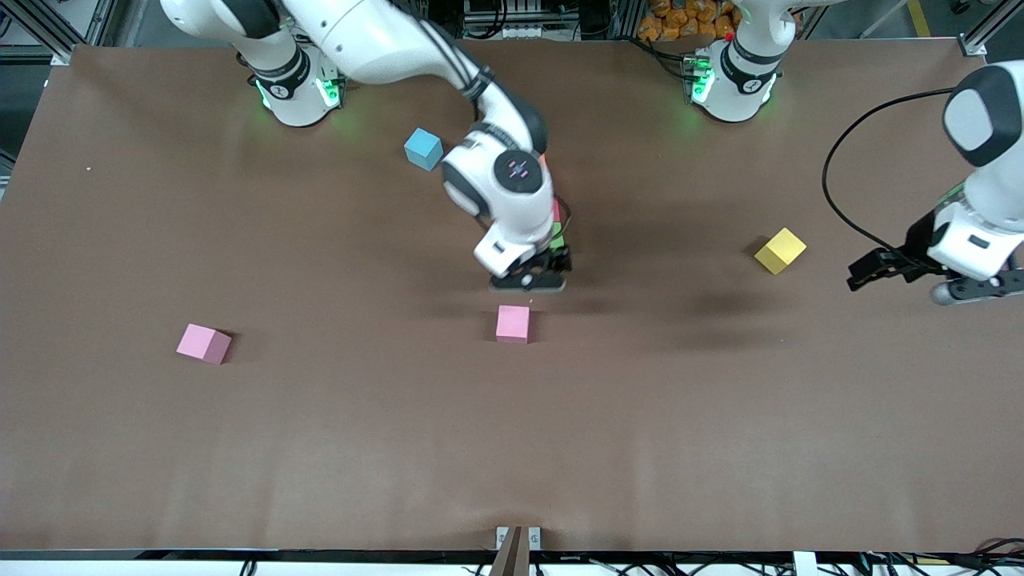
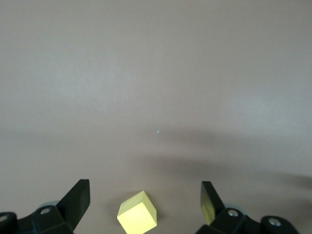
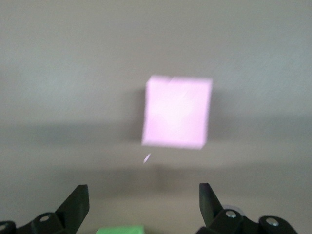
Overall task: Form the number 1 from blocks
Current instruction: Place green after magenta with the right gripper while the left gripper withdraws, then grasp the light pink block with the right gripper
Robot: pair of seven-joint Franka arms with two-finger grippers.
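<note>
My right gripper hangs open and empty over mid-table, just above a pink block. In the right wrist view that pink block lies ahead of the open right gripper, and a green block shows at the frame's edge between the fingers. The right hand hides most of a row of blocks; only slivers of green and red show. My left gripper moves, open, near the left arm's end of the table, beside a yellow block. The left wrist view shows the yellow block below the open left gripper.
A blue block lies near the right arm's base. A second pink block sits toward the right arm's end of the table. The brown table stretches wide toward the front camera.
</note>
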